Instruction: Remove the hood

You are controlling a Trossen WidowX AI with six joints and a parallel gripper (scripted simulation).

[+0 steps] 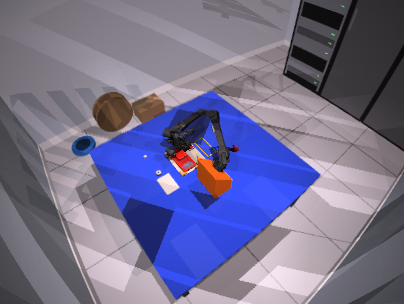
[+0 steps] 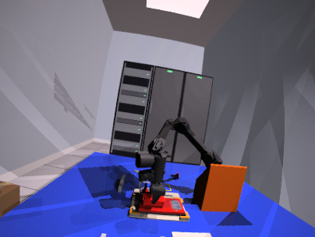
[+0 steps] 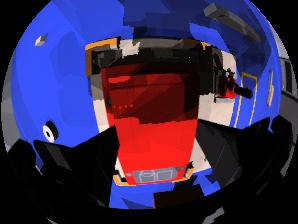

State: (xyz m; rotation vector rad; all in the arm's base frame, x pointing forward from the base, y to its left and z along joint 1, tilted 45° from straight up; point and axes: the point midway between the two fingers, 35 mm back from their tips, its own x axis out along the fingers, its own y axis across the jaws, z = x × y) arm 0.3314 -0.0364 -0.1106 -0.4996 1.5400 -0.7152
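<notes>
The gripper is lowered over the toy car, and its fingers are clamped on the red hood, which is still seated on the car body. From the wrist view, the hood is seen directly between and ahead of the fingers, with the car's front end nearest the camera. The car is set on a pale base plate on the blue table. The white marked area is found well apart from the fingers, on the side toward the arm's base. An orange box is stood just beside the car, to one side of the fingers. A small white ring lies near a plain white card.
</notes>
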